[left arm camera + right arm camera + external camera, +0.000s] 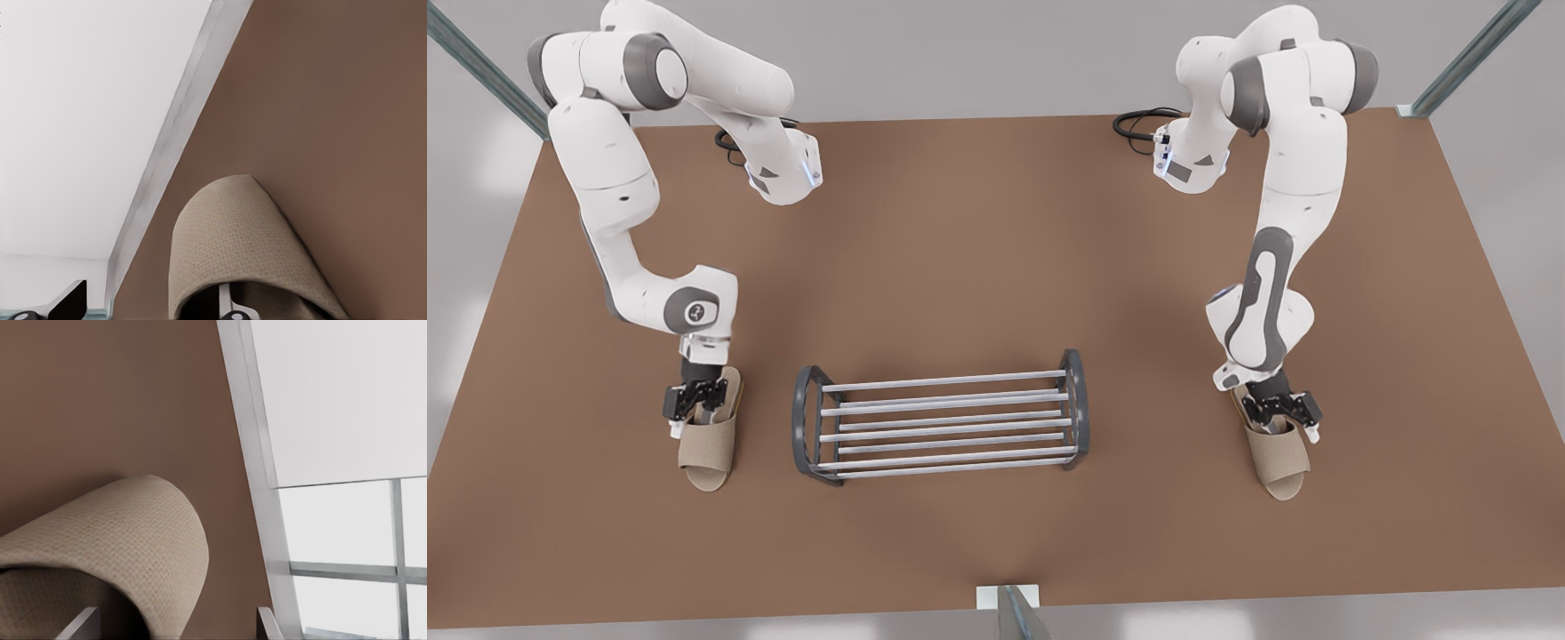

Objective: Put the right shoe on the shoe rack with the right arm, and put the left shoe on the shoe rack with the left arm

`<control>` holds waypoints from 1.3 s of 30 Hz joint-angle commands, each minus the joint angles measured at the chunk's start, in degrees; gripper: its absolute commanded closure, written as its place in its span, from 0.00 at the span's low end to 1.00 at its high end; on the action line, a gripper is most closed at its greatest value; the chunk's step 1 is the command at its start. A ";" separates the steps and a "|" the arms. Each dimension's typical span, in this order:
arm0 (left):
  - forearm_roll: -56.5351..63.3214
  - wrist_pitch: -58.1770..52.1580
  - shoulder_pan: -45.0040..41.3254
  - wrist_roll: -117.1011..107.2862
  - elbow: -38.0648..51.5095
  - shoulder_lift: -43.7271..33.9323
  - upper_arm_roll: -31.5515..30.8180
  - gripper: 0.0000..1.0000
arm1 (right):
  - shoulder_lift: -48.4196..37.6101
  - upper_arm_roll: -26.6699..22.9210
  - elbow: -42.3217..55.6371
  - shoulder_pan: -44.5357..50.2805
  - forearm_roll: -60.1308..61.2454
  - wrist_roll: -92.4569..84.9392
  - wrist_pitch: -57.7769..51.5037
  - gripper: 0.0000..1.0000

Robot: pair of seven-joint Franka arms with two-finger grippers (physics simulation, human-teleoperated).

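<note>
Brown table (996, 249) under two white arms, seen from the front; rack (943, 381) sits mid-table, bare of shoes; on the front view's right, the left shoe (1279, 458) lies flat, well apart from the rack, and the left gripper (1282, 411) is down at its strap, fingers (227, 303) apart, one under the strap and one outside; on the front view's left, the right shoe (710, 436) lies near the rack's end, the right gripper (695, 402) low over it, fingers (80, 623) spread around the strap's side
</note>
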 commanded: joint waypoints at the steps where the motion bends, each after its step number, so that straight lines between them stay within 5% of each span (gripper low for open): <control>1: 0.17 1.32 0.01 -2.53 1.30 0.60 0.00 0.03 | 0.23 -0.17 0.28 0.03 -18.83 1.12 0.00 0.12; 3: 0.34 1.68 0.02 -2.53 1.74 1.21 0.00 0.05 | 1.11 -0.17 0.81 0.12 -18.83 1.12 -0.09 0.13; 4: 0.34 1.68 0.02 -2.61 1.74 1.21 0.00 0.18 | 1.38 -0.52 0.90 0.21 -18.83 1.12 -0.09 0.14; 6: 0.34 1.68 0.02 -2.61 1.74 1.30 0.00 0.27 | 1.55 -0.61 1.07 0.56 -18.83 1.20 -0.09 0.19; 9: 0.34 1.59 0.02 -2.61 2.27 1.83 0.00 0.28 | 1.90 -1.13 1.60 1.00 -18.83 1.12 -0.09 0.32; 20: 0.34 1.59 0.02 -2.70 5.52 4.46 0.00 0.40 | 2.34 -1.22 1.95 1.00 -18.30 1.38 -0.18 0.52; 24: 0.34 1.59 0.19 -2.96 6.22 4.99 0.00 0.49 | 1.99 -1.22 2.65 1.00 -18.48 1.12 -0.18 0.79; 30: 0.34 1.59 0.19 -3.23 6.75 5.52 -0.08 0.52 | -3.28 -1.13 4.15 1.00 -19.09 0.94 0.96 0.79; 33: 0.26 1.50 0.19 -3.40 7.89 6.31 -0.08 0.52 | -10.83 0.01 4.24 1.00 -17.86 2.61 10.97 0.79; 39: 0.26 1.59 0.28 -3.32 7.89 5.87 0.09 0.66 | -25.78 5.19 8.10 2.75 4.19 6.56 40.25 0.79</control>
